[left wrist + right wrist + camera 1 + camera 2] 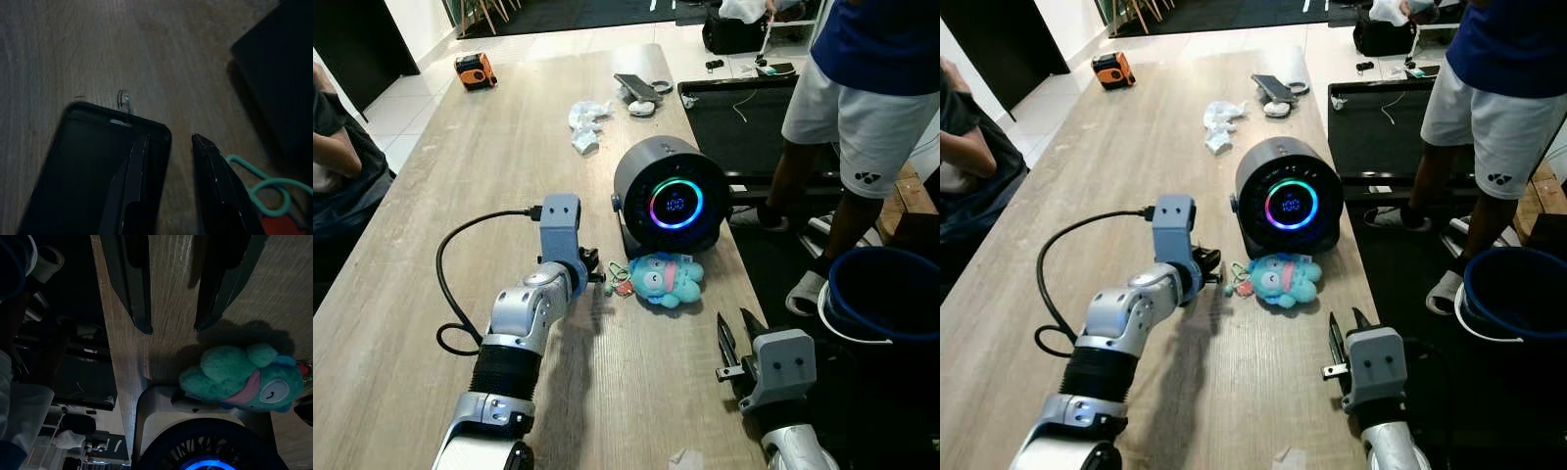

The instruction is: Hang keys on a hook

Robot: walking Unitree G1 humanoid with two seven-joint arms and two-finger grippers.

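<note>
**A:** While I've got the frame up, run it left to right. Fast.

**B:** Far left, a seated person (337,162) at the table (460,176) edge. Then my left gripper (595,270), low over the wood, fingers a narrow gap apart, nothing between them. In the left wrist view a dark flat block (98,166) lies under one finger, with a small clear hook-like bit (124,99) at its far edge. I can't say for sure it's the hook.

**A:** Keys?

**B:** Keys (621,284) lie flat on the table just beside my left fingertips, a teal loop and a red tag, joined to the teal plush toy (668,278). Can't tell whether a finger touches the ring. The plush sits against the foot of the round fan (671,199) with the lit ring.

**A:** Right side?

**B:** My right gripper (732,341) sits low by the table's right edge, short of the plush, fingers moderately apart, empty. Past it, a blue bucket (886,304) on the floor and a standing person (862,108).

**A:** Progress?

**B:** Early, I'd judge. Keys not lifted, nothing hung. Left to do: grasp the ring, carry, hook it.
</note>
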